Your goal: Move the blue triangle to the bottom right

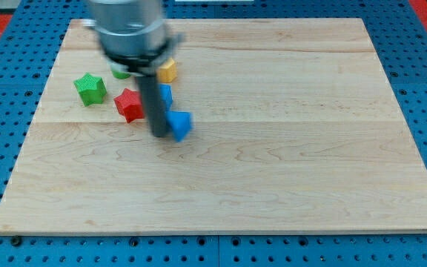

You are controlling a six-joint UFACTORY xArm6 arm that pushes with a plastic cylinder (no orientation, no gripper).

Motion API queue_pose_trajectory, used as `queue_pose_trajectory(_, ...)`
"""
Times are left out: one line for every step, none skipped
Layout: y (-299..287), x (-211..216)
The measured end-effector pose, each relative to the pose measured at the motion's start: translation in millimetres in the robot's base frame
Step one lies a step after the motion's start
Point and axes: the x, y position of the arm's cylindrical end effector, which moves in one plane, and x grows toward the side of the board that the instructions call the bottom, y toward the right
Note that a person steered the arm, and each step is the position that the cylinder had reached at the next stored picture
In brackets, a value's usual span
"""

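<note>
The blue triangle (179,124) lies on the wooden board (273,163), left of the middle. My tip (159,134) touches the board right at the triangle's left side. The rod rises from there and its wide grey mount fills the view's top left. Behind the rod a second blue block (166,95) shows only as a sliver.
A red star (128,104) and a green star (90,88) lie to the left of the rod. A yellow block (168,70) and a bit of a green block (121,73) peek out beside the mount. Other blocks there are hidden.
</note>
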Motion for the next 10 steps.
queue_pose_trajectory(62.4, -5.3)
queue_pose_trajectory(62.4, -22.2)
queue_pose_trajectory(50.4, -44.0)
queue_pose_trajectory(73.9, -50.5)
queue_pose_trajectory(141.6, -30.9)
queue_pose_trajectory(165.7, -40.9)
queue_pose_trajectory(204.9, 2.5)
queue_pose_trajectory(211.8, 51.1)
queue_pose_trajectory(171.3, 26.2)
queue_pose_trajectory(138.9, 62.3)
